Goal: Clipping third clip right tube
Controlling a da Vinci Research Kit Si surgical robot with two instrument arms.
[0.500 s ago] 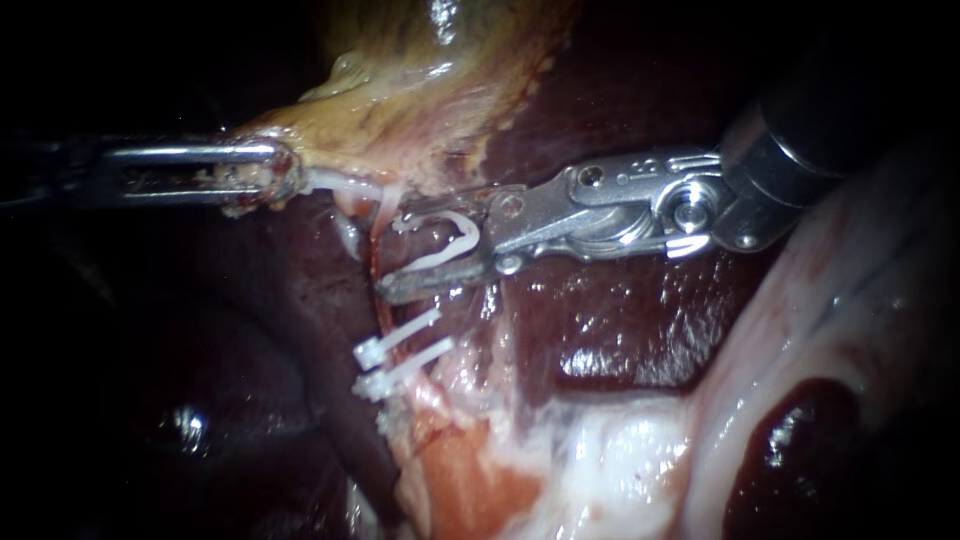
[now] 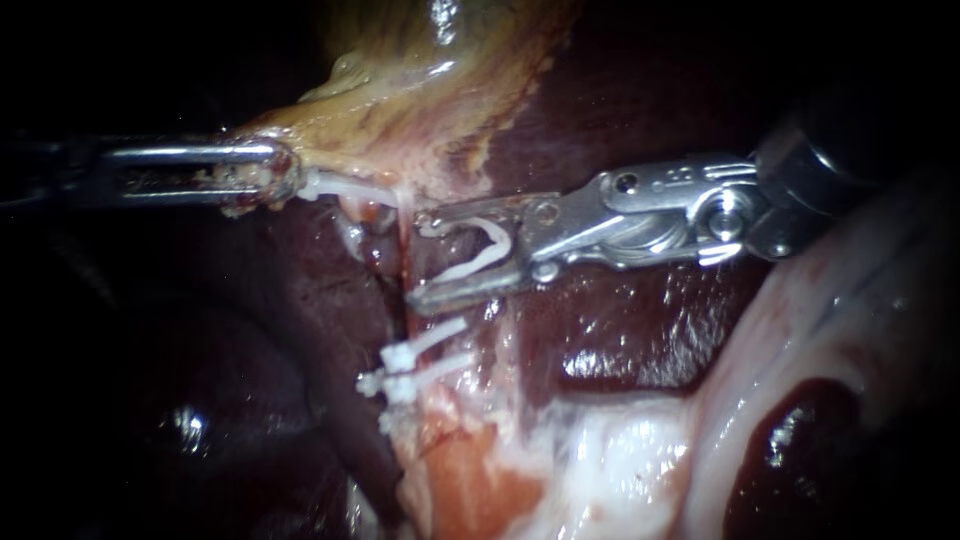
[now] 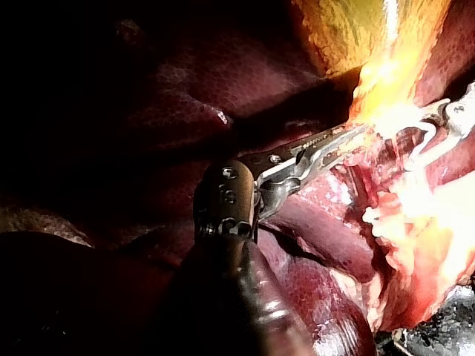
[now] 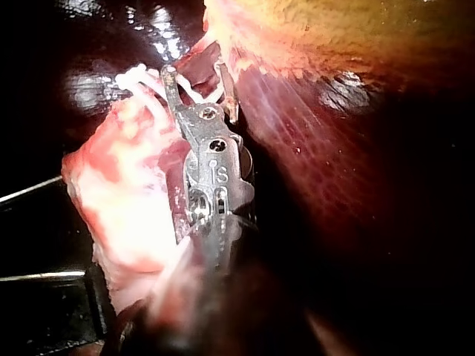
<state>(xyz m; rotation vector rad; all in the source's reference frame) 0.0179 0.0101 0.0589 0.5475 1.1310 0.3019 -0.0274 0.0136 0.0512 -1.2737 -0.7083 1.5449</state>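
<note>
In right instrument's end effector: clip, tube at tips.

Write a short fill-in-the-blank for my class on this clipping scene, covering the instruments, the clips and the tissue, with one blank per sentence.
1. My right instrument carries an open white ___ between its jaws.
2. Below those jaws, the tube bears ___ closed clips.
3. The jaws of my left instrument grip the edge of the yellowish ___.

Missing words: clip; two; gallbladder.
</note>
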